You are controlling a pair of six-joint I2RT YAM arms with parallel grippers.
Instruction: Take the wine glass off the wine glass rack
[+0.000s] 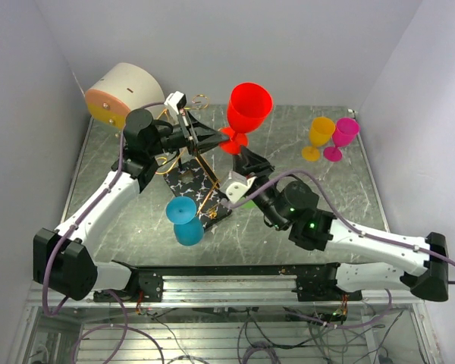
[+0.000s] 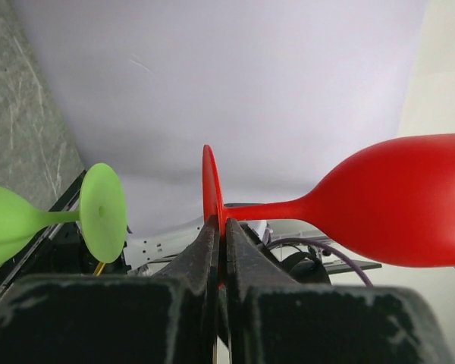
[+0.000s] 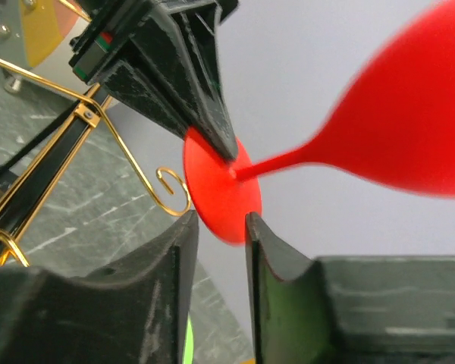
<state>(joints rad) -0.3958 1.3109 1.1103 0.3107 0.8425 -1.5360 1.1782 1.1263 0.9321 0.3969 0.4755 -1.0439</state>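
**Item:** red wine glass (image 1: 250,106).
**Location:** The glass is held in the air above the counter (image 1: 364,197), just to the right of the wine glass rack (image 1: 193,186). The mouth of the bowl is turned up toward the overhead camera. Its round foot (image 2: 211,178) is seen apart from the rack's gold scroll-ended arm (image 3: 171,193), which lies just beside it.

**Left claw** (image 2: 221,227): closed. The rim of the foot is pinched edge-on between the two black fingers, with only the thin red disc between them. The glass is carried by this claw.

**Right claw** (image 3: 221,220): parted partway. The lower edge of the foot is placed between its fingers (image 3: 174,265). A gap is seen on the left side of the disc; whether the other finger touches it cannot be told. No grip is shown here.

**Rack:** Gold wire arms are carried on a black post, and the black white-veined base is set on the counter left of centre. A blue glass (image 1: 183,220) is seen at its near end. A green glass (image 2: 98,212) is seen upside down, partly hidden under the right arm.

**Other contents:** A yellow glass (image 1: 320,135) and a pink glass (image 1: 343,135) are stood together at the far right of the counter. A beige drum (image 1: 125,91) with an orange face is placed at the far left corner.
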